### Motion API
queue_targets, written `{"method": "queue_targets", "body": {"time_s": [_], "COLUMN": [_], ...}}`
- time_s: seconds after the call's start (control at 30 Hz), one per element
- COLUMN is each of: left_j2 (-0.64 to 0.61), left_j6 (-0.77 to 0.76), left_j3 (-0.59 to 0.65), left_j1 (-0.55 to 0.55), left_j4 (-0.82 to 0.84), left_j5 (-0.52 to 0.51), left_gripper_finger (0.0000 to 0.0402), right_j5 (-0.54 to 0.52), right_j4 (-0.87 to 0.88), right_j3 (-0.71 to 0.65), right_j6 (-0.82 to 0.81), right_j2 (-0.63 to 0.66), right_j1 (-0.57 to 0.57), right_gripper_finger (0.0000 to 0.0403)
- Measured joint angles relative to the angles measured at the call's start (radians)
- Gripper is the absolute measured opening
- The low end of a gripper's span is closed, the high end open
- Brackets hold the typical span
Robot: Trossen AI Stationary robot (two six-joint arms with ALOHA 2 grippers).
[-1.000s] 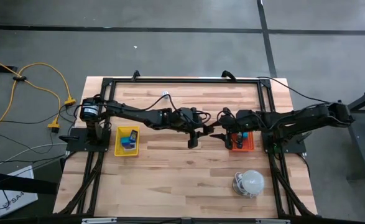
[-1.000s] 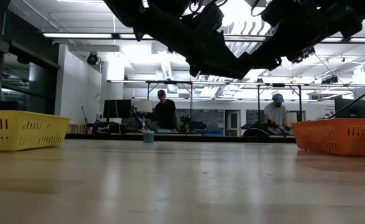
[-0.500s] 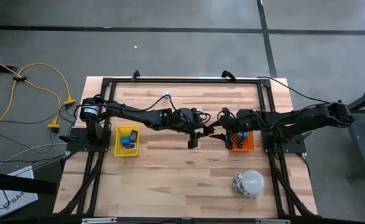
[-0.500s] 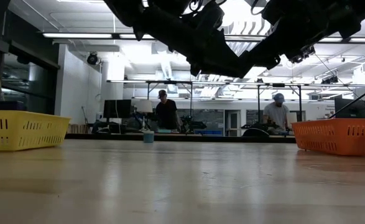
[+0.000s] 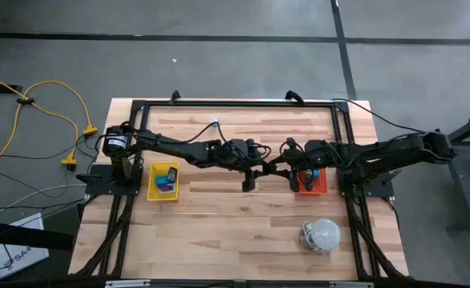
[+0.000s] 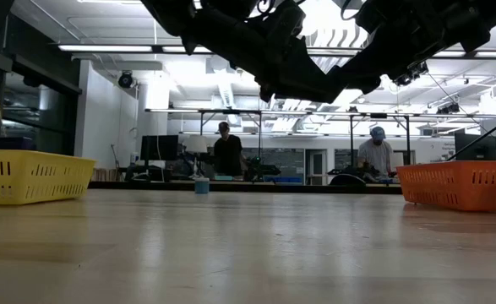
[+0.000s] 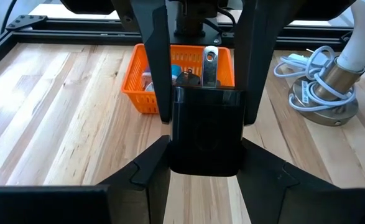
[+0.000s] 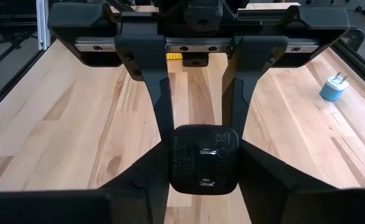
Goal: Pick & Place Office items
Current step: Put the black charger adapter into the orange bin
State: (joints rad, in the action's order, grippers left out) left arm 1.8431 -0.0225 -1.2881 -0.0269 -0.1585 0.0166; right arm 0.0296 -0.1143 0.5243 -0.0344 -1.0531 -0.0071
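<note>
Black block (image 7: 204, 140) at the middle of the table, clear of the wood, sits clamped between the fingers of the left gripper (image 5: 251, 172), its flat face with two metal prongs turned toward the right arm. The right gripper (image 5: 276, 170) meets it head-on from the other side; whether it has closed on the block cannot be told. The two arms nose to nose hide the table under them in the high view.

Just behind the right gripper lies the orange tray (image 7: 132, 74), holding a few small dark and blue bits. Beside that tray stands the white dome (image 5: 325, 234) with its coiled cable. Well apart, under the left arm, the yellow tray (image 5: 152, 182) holds blue items (image 5: 165, 180). A small blue plug (image 8: 332, 87) lies alone near the table's far rail.

Beyond the table, two people (image 6: 226, 152) stand at benches.
</note>
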Motion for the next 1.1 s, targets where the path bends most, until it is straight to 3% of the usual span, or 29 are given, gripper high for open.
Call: {"method": "queue_targets", "body": {"time_s": [0.27, 0.5, 0.97, 1.1], "left_j2": [0.0, 0.0, 0.0, 0.0], "left_j6": [0.0, 0.001, 0.053, 0.053], "left_j3": [0.0, 0.0, 0.0, 0.0], "left_j1": [0.0, 0.001, 0.007, 0.006], "left_j4": [0.0, -0.001, -0.013, -0.013], "left_j5": [0.0, -0.001, -0.003, -0.004], "left_gripper_finger": [0.015, 0.0182, 0.0189, 0.0209], "right_j5": [0.003, 0.008, 0.022, 0.025], "right_j4": [0.001, 0.001, 0.003, 0.003], "right_j3": [0.0, 0.0, 0.0, 0.0], "right_j6": [-0.001, 0.006, 0.006, 0.005], "right_j2": [0.0, 0.0, 0.0, 0.0], "right_j1": [0.0, 0.001, 0.001, 0.001], "right_gripper_finger": [0.015, 0.0141, 0.0139, 0.0139]}}
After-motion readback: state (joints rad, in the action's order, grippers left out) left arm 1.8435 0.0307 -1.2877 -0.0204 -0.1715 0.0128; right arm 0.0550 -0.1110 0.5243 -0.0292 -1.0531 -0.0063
